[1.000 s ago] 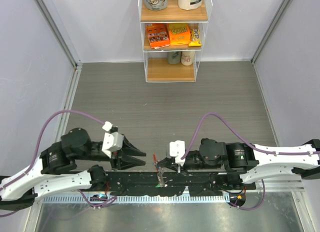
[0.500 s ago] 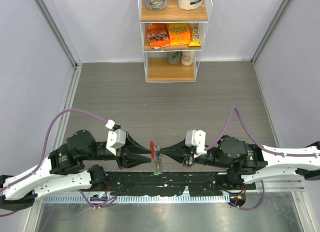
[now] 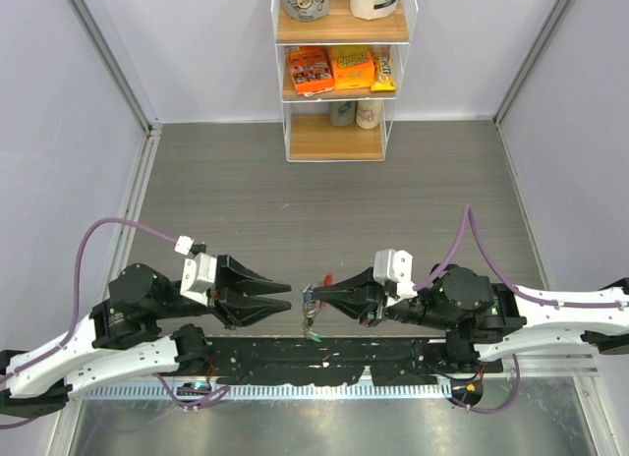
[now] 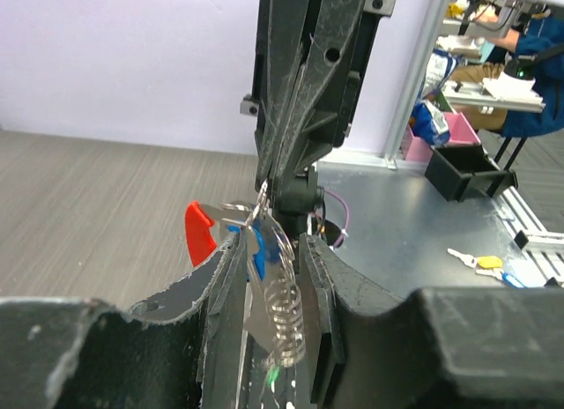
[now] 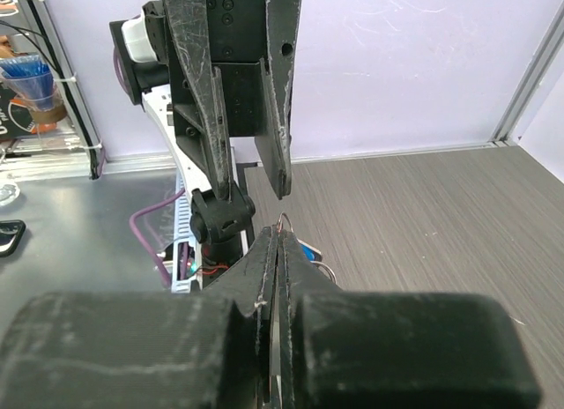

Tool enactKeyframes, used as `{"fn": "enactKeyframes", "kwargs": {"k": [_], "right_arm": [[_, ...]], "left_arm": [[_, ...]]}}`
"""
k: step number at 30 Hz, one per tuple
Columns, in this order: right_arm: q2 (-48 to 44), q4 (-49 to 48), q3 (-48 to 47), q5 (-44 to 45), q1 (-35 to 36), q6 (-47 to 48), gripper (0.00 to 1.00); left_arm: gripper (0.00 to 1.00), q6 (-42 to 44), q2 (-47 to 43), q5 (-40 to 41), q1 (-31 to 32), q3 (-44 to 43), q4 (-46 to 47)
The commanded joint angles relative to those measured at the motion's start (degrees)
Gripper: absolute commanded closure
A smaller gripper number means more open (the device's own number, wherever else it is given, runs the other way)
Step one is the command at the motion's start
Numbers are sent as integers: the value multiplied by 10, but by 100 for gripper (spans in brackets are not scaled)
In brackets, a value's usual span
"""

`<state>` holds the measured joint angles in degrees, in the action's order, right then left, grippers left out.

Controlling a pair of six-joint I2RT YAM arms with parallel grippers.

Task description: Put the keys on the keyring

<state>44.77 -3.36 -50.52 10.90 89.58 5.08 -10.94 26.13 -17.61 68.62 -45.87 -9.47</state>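
and the left gripper (image 3: 288, 296) has been drawn back. half a second ago its tips were right at the keyring (image 3: 311, 309); now a small gap is seen between them, and its jaws are partly open with nothing held. the right gripper (image 3: 316, 298) is kept in place, its jaws pressed together on the thin ring, so the whole bunch is carried by 1 arm alone, in the air over the middle of the worktop's (image 3: 324, 200) near edge. either a pass at the ring has just been finished or a fresh approach is being lined up. whether either key is truly threaded cannot be told.

now the materials. the ring is fine silvery wire, and a springy coiled chain (image 4: 284, 310) is hung below it, bright and slippery-looking. the red fob (image 4: 199, 233) is smooth plastic, rounded at its end, stuck out to 1 side. a blue-headed key (image 4: 257, 253) is tucked against the ring, and a speck of green key head (image 3: 314, 333) is dangled at the chain's bottom. the worktop is grey and patterned like wood grain.
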Motion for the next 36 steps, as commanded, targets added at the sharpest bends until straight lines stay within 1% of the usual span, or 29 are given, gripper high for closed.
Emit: {"fn": "enactKeyframes", "kwargs": {"k": [1,11,19,20,24,36], "right_arm": [[-3,-60,-12,-13,4,-24,95],[2,-76,-16,-26,5,-41,95],[12,-71,-31,-51,4,-50,94],[13,-70,-33,-54,4,-49,95],[15,-76,-34,-61,4,-49,95],[21,-83,-48,-67,4,-49,95]], "left_arm": [[64,4,-2,4,1,8,67],[63,10,15,-30,2,8,89],[62,21,13,-43,1,11,91],[62,22,13,-45,2,12,107],[62,26,13,-56,1,13,110],[73,29,13,-76,1,17,105]]}}
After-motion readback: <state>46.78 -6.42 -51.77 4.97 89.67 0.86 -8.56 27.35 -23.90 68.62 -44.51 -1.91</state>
